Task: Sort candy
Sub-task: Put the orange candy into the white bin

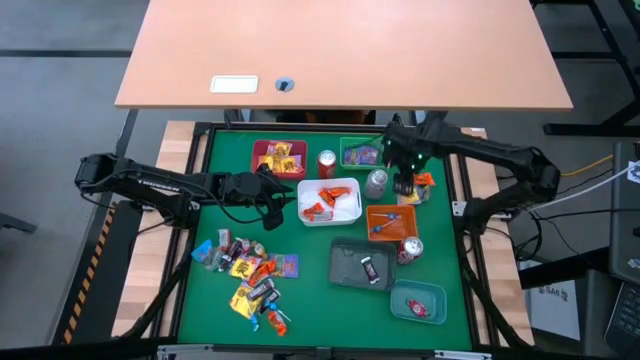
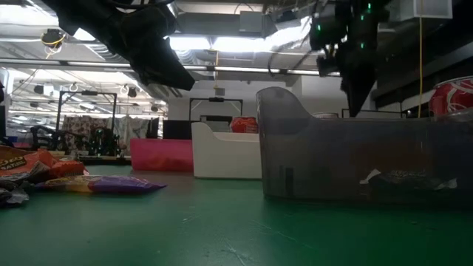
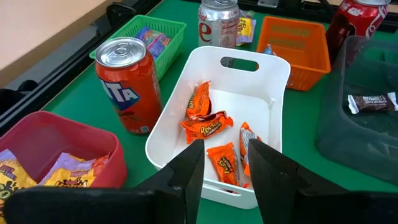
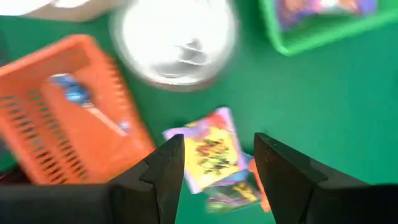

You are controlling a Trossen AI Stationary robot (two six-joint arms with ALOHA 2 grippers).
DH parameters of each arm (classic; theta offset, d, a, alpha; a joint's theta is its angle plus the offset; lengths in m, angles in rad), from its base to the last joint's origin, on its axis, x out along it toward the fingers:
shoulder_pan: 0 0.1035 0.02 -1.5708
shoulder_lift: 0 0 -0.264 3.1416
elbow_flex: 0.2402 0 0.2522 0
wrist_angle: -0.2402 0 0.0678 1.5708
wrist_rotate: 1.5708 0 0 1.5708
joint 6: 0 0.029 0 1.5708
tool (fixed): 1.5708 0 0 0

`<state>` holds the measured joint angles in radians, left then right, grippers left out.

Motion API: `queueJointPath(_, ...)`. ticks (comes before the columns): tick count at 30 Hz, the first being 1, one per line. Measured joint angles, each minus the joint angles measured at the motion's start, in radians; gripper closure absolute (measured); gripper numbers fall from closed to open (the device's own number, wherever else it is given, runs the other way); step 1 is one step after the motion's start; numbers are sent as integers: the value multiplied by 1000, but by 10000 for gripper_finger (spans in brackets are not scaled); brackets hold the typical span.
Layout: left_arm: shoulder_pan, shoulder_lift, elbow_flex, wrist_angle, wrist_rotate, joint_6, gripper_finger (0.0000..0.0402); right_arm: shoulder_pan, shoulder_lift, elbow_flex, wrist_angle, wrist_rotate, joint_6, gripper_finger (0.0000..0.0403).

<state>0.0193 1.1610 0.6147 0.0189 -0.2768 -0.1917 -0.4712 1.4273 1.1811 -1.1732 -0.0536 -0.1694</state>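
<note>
Right hand (image 4: 214, 168) up over the far right of the table (image 1: 310, 290), fingers spread, nothing pinched, a yellow and purple sweet (image 4: 208, 152) lying right below on the green between orange tray (image 4: 56, 106) and green tray (image 4: 323, 25). Left hand (image 3: 227, 165) parked just left of the white tray (image 3: 249, 81), fingers parted and empty, short of the orange-wrapped sweets (image 3: 205, 121). Loose pile of candy (image 1: 250, 275) waiting at front left.
</note>
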Motion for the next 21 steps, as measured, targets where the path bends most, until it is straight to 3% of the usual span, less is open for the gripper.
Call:
queueJointPath(7,0,0,0,0,0,-8,288,-188,0,-171,106,-1,-23,214)
queueJointPath(14,0,0,0,1,-19,-8,288,-280,1,-313,195,8,-12,214)
queueJointPath(21,0,0,0,1,-30,-8,288,-285,1,-339,287,171,156,214)
